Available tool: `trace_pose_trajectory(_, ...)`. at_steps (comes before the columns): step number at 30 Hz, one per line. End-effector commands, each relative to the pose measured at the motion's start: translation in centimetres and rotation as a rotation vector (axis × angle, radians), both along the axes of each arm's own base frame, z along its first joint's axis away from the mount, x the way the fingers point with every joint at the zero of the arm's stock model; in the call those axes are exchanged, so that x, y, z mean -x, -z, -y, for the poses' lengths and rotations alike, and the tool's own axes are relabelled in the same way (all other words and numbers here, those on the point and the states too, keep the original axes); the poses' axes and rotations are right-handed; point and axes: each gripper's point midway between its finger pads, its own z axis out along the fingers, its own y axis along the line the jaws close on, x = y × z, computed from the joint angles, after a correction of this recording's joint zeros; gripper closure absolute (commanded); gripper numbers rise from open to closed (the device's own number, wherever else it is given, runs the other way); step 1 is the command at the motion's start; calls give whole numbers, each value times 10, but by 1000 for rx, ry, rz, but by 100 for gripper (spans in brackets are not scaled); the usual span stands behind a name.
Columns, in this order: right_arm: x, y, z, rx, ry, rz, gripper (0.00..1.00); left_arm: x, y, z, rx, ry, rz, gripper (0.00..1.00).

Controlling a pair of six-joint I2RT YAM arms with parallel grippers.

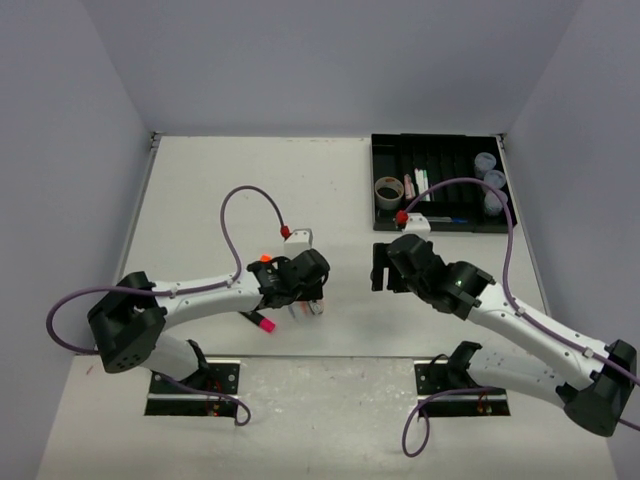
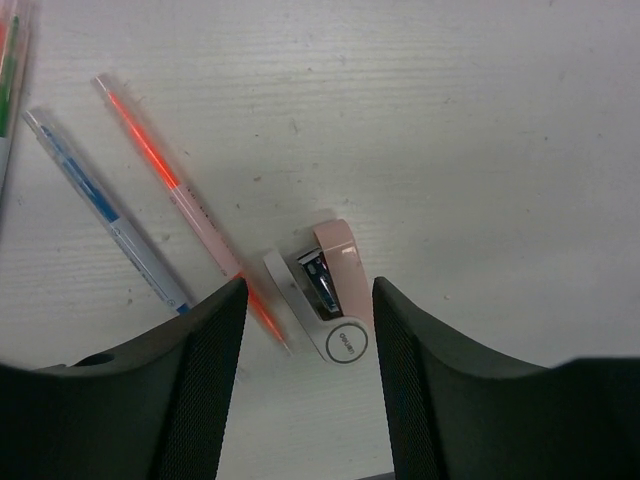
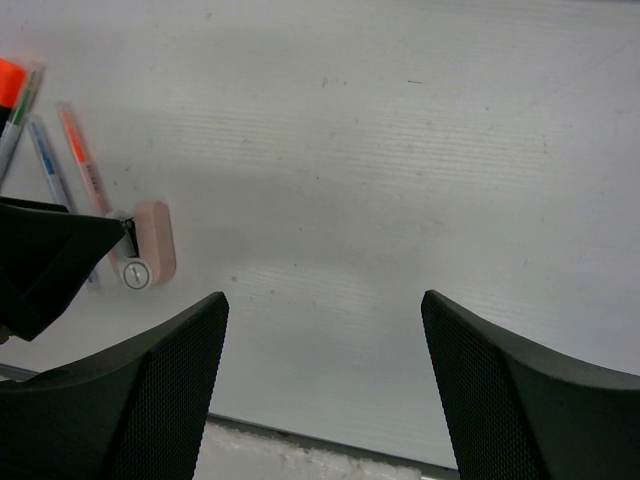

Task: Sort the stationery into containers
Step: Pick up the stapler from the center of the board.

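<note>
A small pink-and-white stapler (image 2: 330,290) lies on the table between my left gripper's (image 2: 308,335) open jaws, just ahead of the fingertips. A pink-orange pen (image 2: 180,200), a blue pen (image 2: 105,210) and a green pen (image 2: 8,70) lie to its left. In the top view my left gripper (image 1: 303,298) hovers over them, with a pink highlighter (image 1: 262,322) and an orange highlighter (image 1: 265,258) beside it. My right gripper (image 1: 381,267) is open and empty above bare table (image 3: 325,345). The black tray (image 1: 440,222) at the far right holds a tape roll (image 1: 388,189), pens and three tubs (image 1: 494,180).
The right wrist view shows the stapler (image 3: 150,255), the pens (image 3: 80,160) and my left gripper's finger (image 3: 50,265) at its left, and the table's near edge (image 3: 320,455) below. A purple cable (image 1: 250,195) arcs over the left arm. Grey walls enclose the table.
</note>
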Motion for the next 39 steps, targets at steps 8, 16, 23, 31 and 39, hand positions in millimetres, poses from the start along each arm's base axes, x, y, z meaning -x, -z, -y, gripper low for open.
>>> trace_pose_trajectory(8, -3, 14, 8, 73, 4, -15, 20, 3, 22, 6, -49, -83, -8, 52)
trace_pose_trajectory(16, 0, 22, 9, 75, -2, -31, 20, 3, 23, 5, -48, -96, -6, 63)
trace_pose_trajectory(23, 0, 22, 9, 74, -8, -27, 20, 6, 29, 1, -55, -109, -20, 66)
trace_pose_trajectory(31, 1, 25, 9, 73, -10, -25, 20, 12, 39, -7, -74, -117, -39, 78)
trace_pose_trajectory(39, -2, 26, 9, 82, -4, -18, 20, 13, 45, -6, -75, -108, -50, 93)
